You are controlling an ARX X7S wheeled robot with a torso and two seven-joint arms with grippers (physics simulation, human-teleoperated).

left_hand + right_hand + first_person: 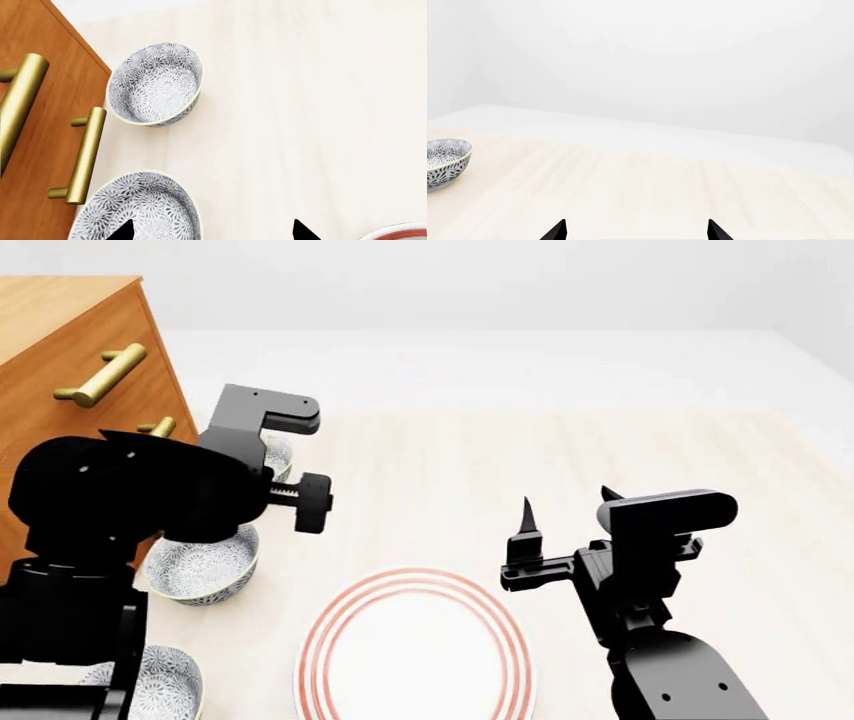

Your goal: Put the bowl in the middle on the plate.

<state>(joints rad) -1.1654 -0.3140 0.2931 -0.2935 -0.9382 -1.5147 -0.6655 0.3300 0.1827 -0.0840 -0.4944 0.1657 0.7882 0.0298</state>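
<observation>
Currently, item: the bowl (203, 565), middle of three, just beside the plate (416, 652), toward the cabinet (54, 360). Ceramic, rigid, likely slippery; you should pinch its rim. Left end effector (213, 232) apart above it; right end effector (567, 512) apart, idle.

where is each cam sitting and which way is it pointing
Head: high on the robot, looking forward and down at the plate, both arms showing.
Left wrist: above the table, looking down on the middle bowl by the cabinet; left hand tips show.
Right wrist: low, looking level across the table; right hand tips show.
Shared: patterned bowls.
</observation>
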